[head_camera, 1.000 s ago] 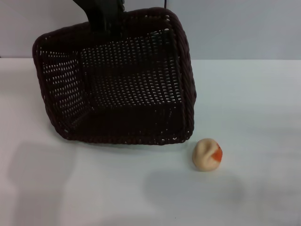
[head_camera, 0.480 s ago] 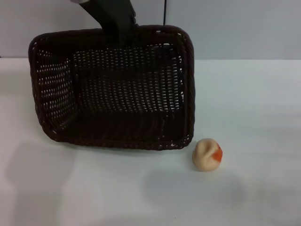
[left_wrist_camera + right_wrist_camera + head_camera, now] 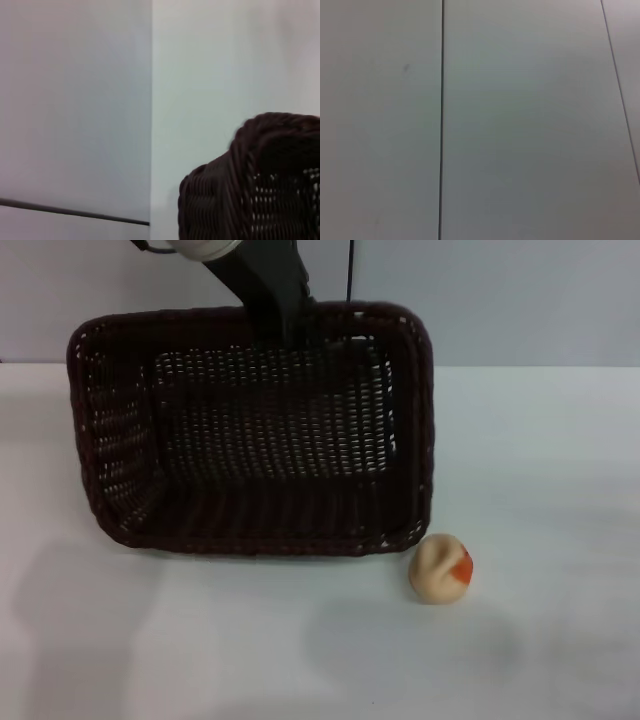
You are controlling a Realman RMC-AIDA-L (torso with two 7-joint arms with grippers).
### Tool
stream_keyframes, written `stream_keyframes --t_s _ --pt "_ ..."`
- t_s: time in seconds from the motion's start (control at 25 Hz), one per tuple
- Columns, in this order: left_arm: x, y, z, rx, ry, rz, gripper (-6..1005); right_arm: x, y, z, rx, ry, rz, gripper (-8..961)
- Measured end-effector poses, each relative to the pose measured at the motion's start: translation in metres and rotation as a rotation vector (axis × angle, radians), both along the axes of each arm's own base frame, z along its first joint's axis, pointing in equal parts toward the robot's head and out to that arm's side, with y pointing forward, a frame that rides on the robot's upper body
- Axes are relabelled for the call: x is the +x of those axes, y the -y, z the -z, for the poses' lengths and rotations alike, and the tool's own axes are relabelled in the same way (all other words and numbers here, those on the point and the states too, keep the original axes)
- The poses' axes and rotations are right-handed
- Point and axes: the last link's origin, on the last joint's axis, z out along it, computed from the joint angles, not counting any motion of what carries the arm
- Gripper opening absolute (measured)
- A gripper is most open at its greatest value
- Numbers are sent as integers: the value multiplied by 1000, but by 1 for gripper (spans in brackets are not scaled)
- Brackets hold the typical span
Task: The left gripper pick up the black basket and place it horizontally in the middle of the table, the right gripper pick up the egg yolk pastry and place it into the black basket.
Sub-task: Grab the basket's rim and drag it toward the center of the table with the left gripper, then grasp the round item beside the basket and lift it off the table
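The left gripper [image 3: 290, 325] is clamped on the far rim of the black basket [image 3: 255, 440], which hangs tilted, its near edge at or close to the white table [image 3: 540, 460]. The egg yolk pastry [image 3: 441, 568] lies at 5 o'clock, just beside its corner. In my judgement, lower it level, long side across, without pushing the pastry. The right gripper is not visible.

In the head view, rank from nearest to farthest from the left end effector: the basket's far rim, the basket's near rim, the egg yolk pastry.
1. Far rim of the black basket: the left end effector is at it.
2. Near rim: across the basket, toward the robot.
3. Egg yolk pastry: on the table, off the basket's near right corner.
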Motion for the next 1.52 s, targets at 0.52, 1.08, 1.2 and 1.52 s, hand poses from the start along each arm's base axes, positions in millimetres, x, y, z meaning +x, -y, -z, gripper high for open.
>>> stream_keyframes --t_s 0.52,1.08,1.2,1.52 --pt "12 5 -13 41 93 45 556 2 1 -1 -1 5 6 619" --pt "-50 31 -144 292 973 19 767 1 1 1 -8 -10 5 619" --pt "-68 38 -157 316 1099 8 767 0 0 1 -10 -14 4 619" --pt "-138 53 -185 379 1449 -89 768 -1 -3 3 -21 -23 -1 619"
